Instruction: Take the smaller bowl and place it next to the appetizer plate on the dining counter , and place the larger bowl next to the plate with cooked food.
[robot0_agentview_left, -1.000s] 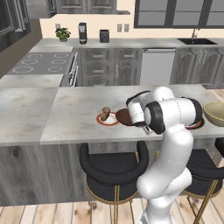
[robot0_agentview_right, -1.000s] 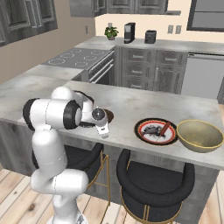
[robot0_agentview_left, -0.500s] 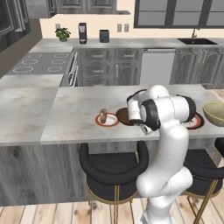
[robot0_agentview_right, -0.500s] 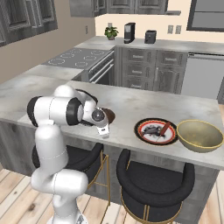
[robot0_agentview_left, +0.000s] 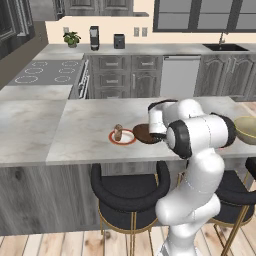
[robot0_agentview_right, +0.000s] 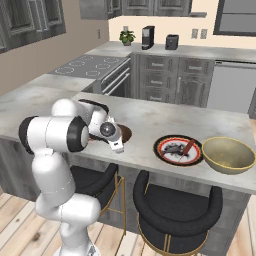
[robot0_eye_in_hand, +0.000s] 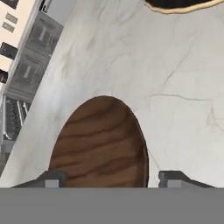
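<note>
The smaller bowl, dark brown wood with grain, rests on the dining counter just right of the appetizer plate. That small red-rimmed plate carries a brown morsel. My gripper hangs open low over the bowl's near rim, one fingertip on each side and neither pressing on it. In the right base view the gripper reaches down in front of the bowl. Further right lie the plate with cooked food and the larger bowl, pale tan and empty.
Black cushioned stools with gold legs stand under the counter's front edge. A stovetop lies at the back left, with a plant and a coffee machine on the rear counter. The dark-centred plate's rim shows at the hand view's top.
The fingers have come down open around the near rim of the smaller bowl, which still lies on the counter beside the appetizer plate. The arm has hardly moved.
</note>
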